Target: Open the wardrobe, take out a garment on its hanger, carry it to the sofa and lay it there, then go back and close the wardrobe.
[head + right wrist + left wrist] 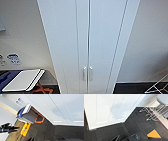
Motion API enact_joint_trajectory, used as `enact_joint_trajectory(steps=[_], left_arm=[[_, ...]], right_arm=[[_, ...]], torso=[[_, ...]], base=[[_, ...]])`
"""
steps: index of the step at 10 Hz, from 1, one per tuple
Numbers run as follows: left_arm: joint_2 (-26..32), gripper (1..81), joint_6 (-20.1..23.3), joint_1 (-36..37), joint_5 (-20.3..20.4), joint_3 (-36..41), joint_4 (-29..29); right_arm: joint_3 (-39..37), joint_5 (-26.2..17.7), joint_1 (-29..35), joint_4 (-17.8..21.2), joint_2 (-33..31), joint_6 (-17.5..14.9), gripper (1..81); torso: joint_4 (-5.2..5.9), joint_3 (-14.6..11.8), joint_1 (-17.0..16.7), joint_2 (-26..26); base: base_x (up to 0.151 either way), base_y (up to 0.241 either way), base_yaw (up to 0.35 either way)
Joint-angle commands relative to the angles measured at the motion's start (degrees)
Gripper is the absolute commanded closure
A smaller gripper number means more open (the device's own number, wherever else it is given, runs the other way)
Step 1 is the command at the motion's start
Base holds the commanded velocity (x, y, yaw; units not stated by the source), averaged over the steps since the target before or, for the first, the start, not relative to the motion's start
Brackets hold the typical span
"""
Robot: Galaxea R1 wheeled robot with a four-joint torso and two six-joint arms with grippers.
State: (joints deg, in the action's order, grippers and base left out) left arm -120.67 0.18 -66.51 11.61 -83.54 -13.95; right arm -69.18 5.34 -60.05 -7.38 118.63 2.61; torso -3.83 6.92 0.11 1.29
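The wardrobe (87,37) stands straight ahead of me, tall, narrow and white. Its two full-height doors are shut, with only a thin seam between them. Two small white vertical handles (87,73) sit side by side at the seam, low in the head view. With the doors shut, its inside is hidden. The left wrist view shows the wardrobe's foot (109,112) on dark carpet, with a dark part of my left gripper (117,138) near it. In the right wrist view its lower doors (60,107) show, and a dark tip of my right gripper (31,138).
A folding stand with orange legs (41,89) holds a white flat case (22,79) left of the wardrobe. A chair with white wire legs stands on its right. An orange-yellow object (25,129) lies on the floor by the stand. Dark carpet (134,126) runs in front.
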Motion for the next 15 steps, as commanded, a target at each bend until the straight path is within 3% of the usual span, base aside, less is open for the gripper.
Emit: enact_joint_trajectory(steps=[1, 4, 7, 11, 15], left_arm=[[8.2, 1.0, 0.1, 15.1, -4.8, 10.5, -2.2], [7.9, 1.0, 0.0, 27.3, -12.6, 14.5, 0.4], [2.1, 1.0, -0.4, 36.5, -18.7, 9.5, 2.5], [-6.9, 1.0, -3.4, 44.0, -21.5, 1.4, 2.8], [-14.5, 1.0, -5.0, 45.7, -22.0, -5.9, 3.2]], right_arm=[[7.4, -1.6, 14.9, -1.2, -5.9, -0.1, 1.0], [8.1, -5.8, 23.9, -1.2, -4.6, 2.3, 1.0], [5.2, -11.2, 33.3, -1.3, 1.1, 5.4, 1.0], [-5.9, -15.8, 38.9, -1.4, 14.5, 6.9, 1.0], [-16.2, -16.1, 41.4, -2.0, 23.9, 6.8, 1.0]], torso=[[0.00, 0.0, 0.0, 0.0], [0.00, 0.0, 0.0, 0.0], [0.00, 0.1, 0.0, -0.1], [0.00, 0.2, 0.1, -0.1], [0.00, 0.2, 0.2, -0.2]], base=[[0.000, 0.000, 0.000], [0.000, 0.000, 0.000], [0.000, 0.000, 0.000], [0.000, 0.000, 0.000], [0.000, 0.000, 0.000]])
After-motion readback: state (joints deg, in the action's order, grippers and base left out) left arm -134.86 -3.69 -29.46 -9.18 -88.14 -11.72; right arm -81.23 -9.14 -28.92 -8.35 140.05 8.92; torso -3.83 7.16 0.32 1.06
